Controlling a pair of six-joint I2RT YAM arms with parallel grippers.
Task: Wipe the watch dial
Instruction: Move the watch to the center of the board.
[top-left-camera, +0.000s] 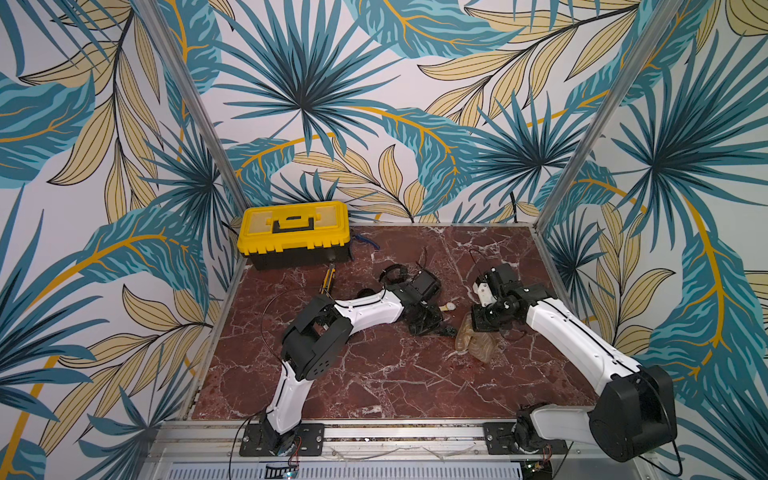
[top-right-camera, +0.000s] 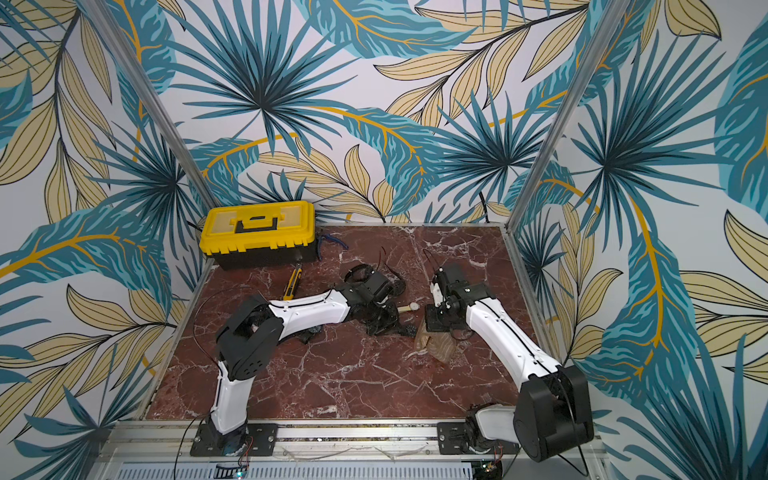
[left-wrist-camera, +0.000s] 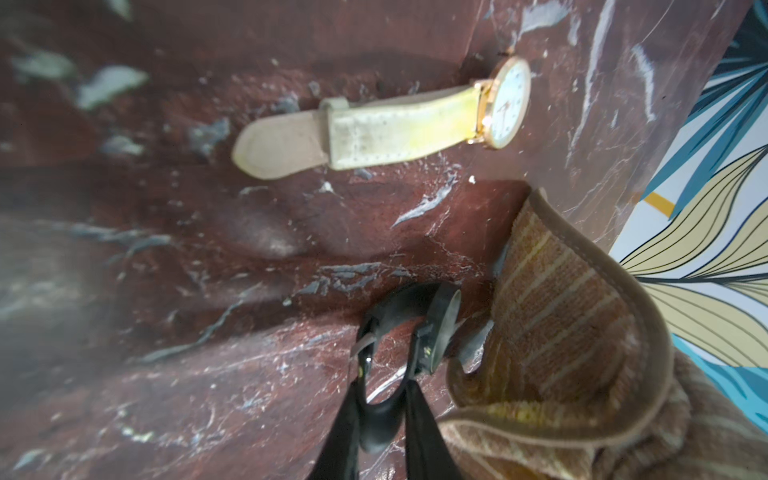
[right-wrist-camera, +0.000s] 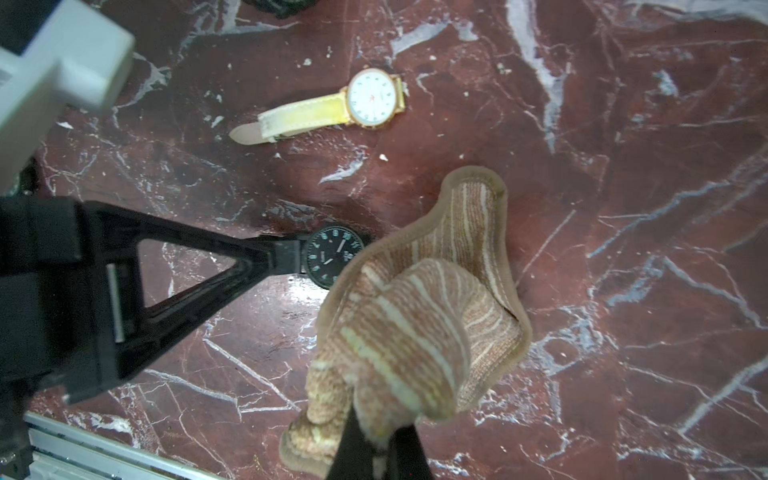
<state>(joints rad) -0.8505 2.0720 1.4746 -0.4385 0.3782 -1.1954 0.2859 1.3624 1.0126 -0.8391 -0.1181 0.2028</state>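
Black watch (right-wrist-camera: 328, 253): round dark dial, pale markings, black strap clamped by left gripper (left-wrist-camera: 382, 395); mid-table on veined red marble tabletop (right-wrist-camera: 623, 166).
Cloth (right-wrist-camera: 415, 316): brown-and-cream striped terry, hemmed, bunched, pinched tight by right gripper (right-wrist-camera: 376, 440); just right of the dial, its hem overlapping the rim.
Gold-cased watch (right-wrist-camera: 374, 97): white dial, cream strap, lying just beyond.

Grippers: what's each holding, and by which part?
Left gripper pinches the black watch by its strap, beside the dial. Right gripper clamps the cloth by a bunched fold.
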